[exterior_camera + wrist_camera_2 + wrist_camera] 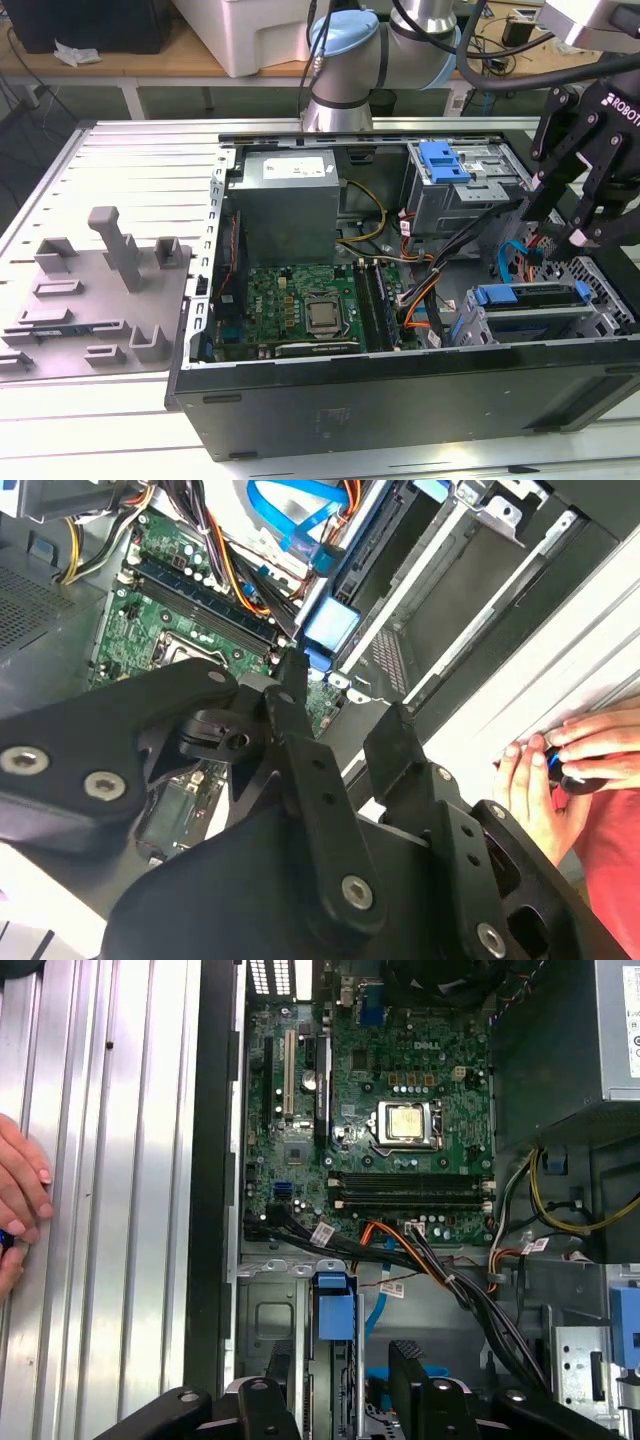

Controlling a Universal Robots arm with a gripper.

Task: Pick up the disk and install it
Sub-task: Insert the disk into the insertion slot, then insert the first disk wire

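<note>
A ribbed metal table (130,150) is stretching under everything, with a wooden workbench (130,62) standing behind it. One open black computer case (400,400) is lying on its side across the table's middle. One robot arm (345,50) is rising at the table's far edge. One grey moulded tray (100,300) is sitting flat near the table's edge at the exterior view's left. Inside the case, one grey power supply (290,200) and one green motherboard (300,300) are lying side by side. The one gripper (553,228) is hanging over the case's near corner at the exterior view's right, its two fingers (300,750) partly open with nothing between them. The disk (530,296), silver with a blue bracket, is sitting in the drive cage (465,325) at that corner, just below the fingers. A second blue bracket (443,160) is sitting at the case's far side. A person's hand (20,1200) is resting on the table beside the case.
</note>
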